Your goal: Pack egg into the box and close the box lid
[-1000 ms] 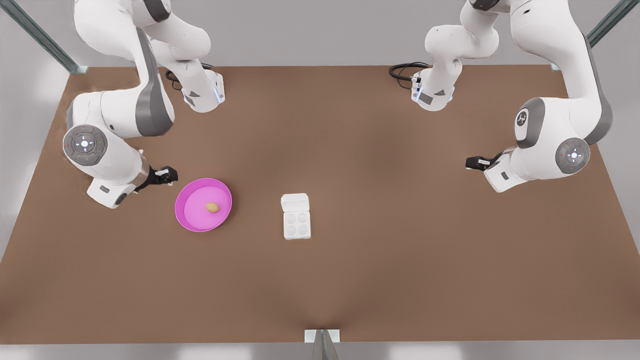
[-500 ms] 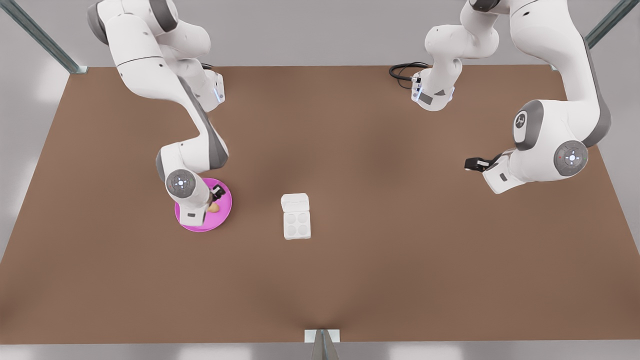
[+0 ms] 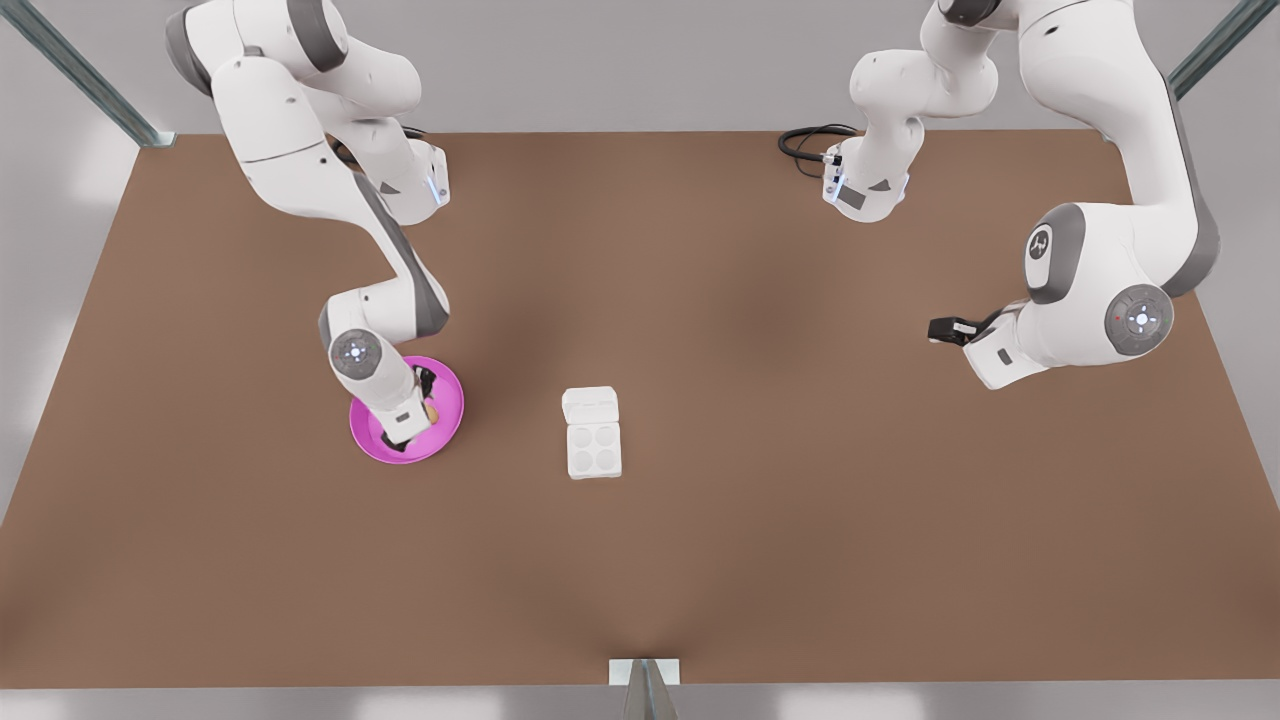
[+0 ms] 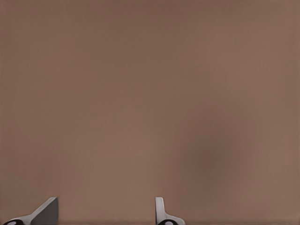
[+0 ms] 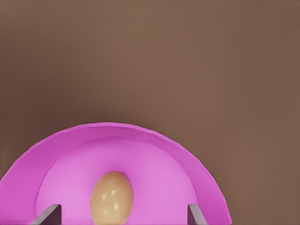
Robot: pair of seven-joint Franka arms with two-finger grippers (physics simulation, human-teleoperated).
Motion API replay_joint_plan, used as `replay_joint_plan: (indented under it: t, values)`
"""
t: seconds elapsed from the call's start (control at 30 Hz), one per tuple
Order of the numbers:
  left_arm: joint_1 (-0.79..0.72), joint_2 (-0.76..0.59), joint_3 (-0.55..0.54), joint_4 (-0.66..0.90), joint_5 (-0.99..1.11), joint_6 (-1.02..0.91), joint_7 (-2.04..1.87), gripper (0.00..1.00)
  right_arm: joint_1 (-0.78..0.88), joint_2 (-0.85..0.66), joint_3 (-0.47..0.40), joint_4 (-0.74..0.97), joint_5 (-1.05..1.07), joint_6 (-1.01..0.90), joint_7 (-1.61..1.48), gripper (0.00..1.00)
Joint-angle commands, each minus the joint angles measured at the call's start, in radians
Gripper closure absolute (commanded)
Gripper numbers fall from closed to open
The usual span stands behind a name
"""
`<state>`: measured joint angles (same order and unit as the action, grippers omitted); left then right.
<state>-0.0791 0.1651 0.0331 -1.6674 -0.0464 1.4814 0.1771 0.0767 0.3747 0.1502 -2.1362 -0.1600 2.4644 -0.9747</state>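
Egg pickup under way at the plate.
The right gripper (image 5: 123, 214) hangs spread around the egg (image 5: 111, 197) on the pink plate (image 5: 65, 154); closing comes next. Beyond, the box (image 3: 593, 449) sits lid-open; the left gripper (image 3: 938, 328) waits, parted.

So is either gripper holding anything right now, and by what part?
Nothing is held. The right gripper is open astride the egg on the pink plate, fingers apart from it. The left gripper waits open above bare table.

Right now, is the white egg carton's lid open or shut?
Open: the plain white hinged lid lies flat behind the white four-cup egg carton, all cups exposed and empty.
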Motion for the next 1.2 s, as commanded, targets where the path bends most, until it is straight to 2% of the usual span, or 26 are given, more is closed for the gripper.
replay_joint_plan:
  t: [0.0,0.23,0.53,0.83,0.93,1.13,1.17]
  values:
    - [-0.001,-0.001,0.001,0.002,0.002,-0.001,0.005,0.00,0.000,0.001,0.000,-0.014,0.007,0.047,-0.573,0.00]
    - [0.001,0.004,-0.027,0.006,0.003,-0.020,0.004,0.00,-0.009,0.013,-0.005,-0.036,0.068,0.048,-0.506,0.00]
    - [0.001,0.005,-0.035,0.012,0.003,-0.020,-0.016,0.00,-0.021,0.026,-0.009,-0.036,0.076,0.030,-0.237,0.00]
    - [0.001,0.013,-0.035,0.011,0.002,-0.020,-0.016,0.00,-0.018,0.066,-0.008,-0.013,0.088,0.030,-0.202,0.00]
    - [0.001,0.016,-0.035,0.012,0.002,-0.020,-0.016,0.00,-0.021,0.081,-0.009,-0.007,0.088,0.030,-0.202,0.04]
    - [0.001,0.017,-0.036,0.012,0.003,-0.020,-0.016,0.00,-0.035,0.079,-0.008,-0.007,0.088,0.021,-0.202,0.05]
    - [0.001,0.017,-0.036,0.012,0.003,-0.020,-0.016,0.00,-0.035,0.079,-0.008,-0.007,0.088,0.019,-0.202,0.11]
